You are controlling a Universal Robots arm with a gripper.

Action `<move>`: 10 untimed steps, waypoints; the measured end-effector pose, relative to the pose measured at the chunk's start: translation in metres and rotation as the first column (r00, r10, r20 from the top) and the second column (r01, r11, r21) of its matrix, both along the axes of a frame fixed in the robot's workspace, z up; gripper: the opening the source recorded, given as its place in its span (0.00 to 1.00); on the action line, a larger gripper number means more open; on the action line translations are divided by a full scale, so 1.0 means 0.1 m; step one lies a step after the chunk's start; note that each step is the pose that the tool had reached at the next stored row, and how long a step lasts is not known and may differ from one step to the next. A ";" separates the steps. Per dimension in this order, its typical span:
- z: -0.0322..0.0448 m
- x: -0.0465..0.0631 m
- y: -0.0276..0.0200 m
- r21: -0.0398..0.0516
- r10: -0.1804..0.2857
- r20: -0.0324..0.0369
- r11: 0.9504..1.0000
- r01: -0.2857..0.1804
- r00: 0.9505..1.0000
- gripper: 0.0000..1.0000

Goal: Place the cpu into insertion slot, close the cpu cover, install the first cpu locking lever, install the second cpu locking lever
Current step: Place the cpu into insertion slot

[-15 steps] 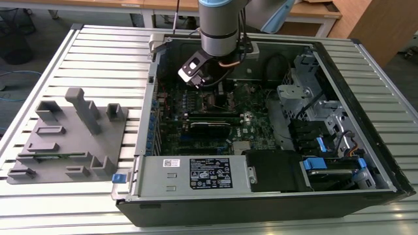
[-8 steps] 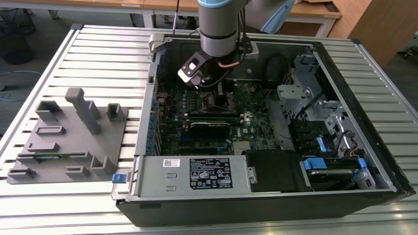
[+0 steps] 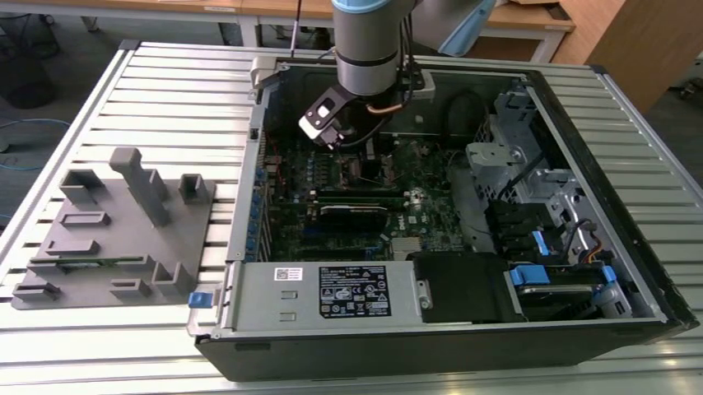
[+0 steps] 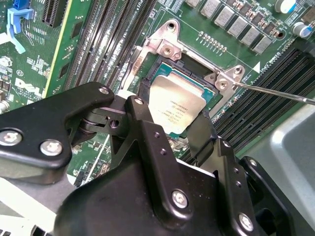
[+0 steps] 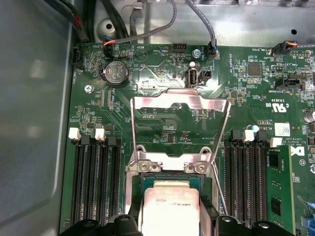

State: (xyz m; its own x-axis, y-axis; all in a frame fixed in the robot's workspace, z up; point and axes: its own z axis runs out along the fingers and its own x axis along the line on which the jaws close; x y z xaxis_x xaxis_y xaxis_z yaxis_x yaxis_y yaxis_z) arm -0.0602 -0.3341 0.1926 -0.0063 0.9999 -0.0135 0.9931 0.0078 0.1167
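Observation:
The cpu (image 4: pixel 178 109), a small square chip with a silver-grey top, hangs just over the insertion slot (image 4: pixel 191 65), whose dark inside shows past the chip's far edge. My gripper (image 4: pixel 172 117) is shut on it, one black finger (image 4: pixel 141 122) on each side. In the first wrist view the cpu (image 5: pixel 170 212) sits low over the slot (image 5: pixel 165 176). The cpu cover (image 5: pixel 181 103), a thin silvery frame, is swung up and open behind the slot. A thin locking lever (image 4: pixel 275 93) sticks out free to one side. In the exterior view the gripper (image 3: pixel 368 160) reaches down inside the computer case.
Long black memory slots (image 5: pixel 93 187) flank the socket on both sides. Cables (image 5: pixel 172 19) run along the case's back wall. A power supply (image 3: pixel 329 290) and drive cages (image 3: pixel 528 173) crowd the case. A grey parts fixture (image 3: pixel 110 222) stands on the table at the exterior view's left.

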 end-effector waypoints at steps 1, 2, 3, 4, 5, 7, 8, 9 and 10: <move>0.000 0.00 0.000 0.000 0.000 0.000 1.000 0.000 1.000 0.54; 0.000 0.00 0.000 0.000 0.000 0.000 1.000 0.000 1.000 0.54; 0.000 0.00 0.000 0.000 0.000 0.000 1.000 0.000 1.000 0.54; 0.000 0.00 0.000 0.000 0.000 0.000 1.000 0.000 1.000 0.54; 0.000 0.00 0.000 0.000 0.000 0.000 1.000 0.000 1.000 0.54; 0.000 0.00 0.000 0.000 0.000 0.000 1.000 0.000 1.000 0.54; 0.000 0.00 0.000 0.000 0.000 0.000 1.000 0.000 1.000 0.54; -0.001 0.00 0.000 0.000 0.000 0.000 1.000 0.000 1.000 0.54; -0.003 -0.01 -0.001 0.000 0.000 0.000 1.000 0.000 1.000 0.54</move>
